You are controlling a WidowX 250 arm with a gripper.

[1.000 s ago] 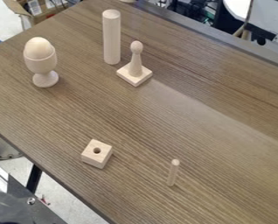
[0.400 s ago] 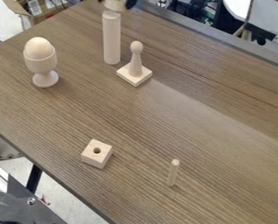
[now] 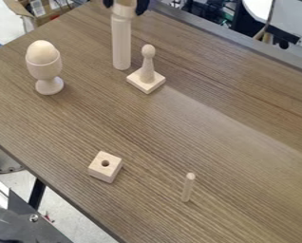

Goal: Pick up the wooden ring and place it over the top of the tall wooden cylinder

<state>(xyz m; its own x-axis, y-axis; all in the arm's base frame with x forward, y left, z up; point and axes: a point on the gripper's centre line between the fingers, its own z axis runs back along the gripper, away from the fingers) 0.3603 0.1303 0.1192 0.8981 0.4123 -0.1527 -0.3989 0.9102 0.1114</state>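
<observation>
At the top edge, the black gripper point(image 3: 125, 4) is shut on a pale wooden piece point(image 3: 124, 10), one dark fingertip on each side. The piece is at the top end of a tall upright wooden cylinder point(image 3: 121, 45) and hides its flat top; whether they touch, I cannot tell. Just right of the cylinder stands a wooden peg figure point(image 3: 147, 69) on a square base. Farther left, a wooden egg point(image 3: 42, 51) sits in a wooden egg cup point(image 3: 45, 70).
A wooden block point(image 3: 105, 167) with a hole in its top lies at the lower left of the brown table point(image 3: 211, 123). To its right stands a thin wooden peg point(image 3: 188, 187). Dark equipment is at the lower-left corner, beyond the table edge.
The gripper has come into view at the top with the wooden piece, then moved down onto or close over the cylinder's top. The other wooden things stay put.
</observation>
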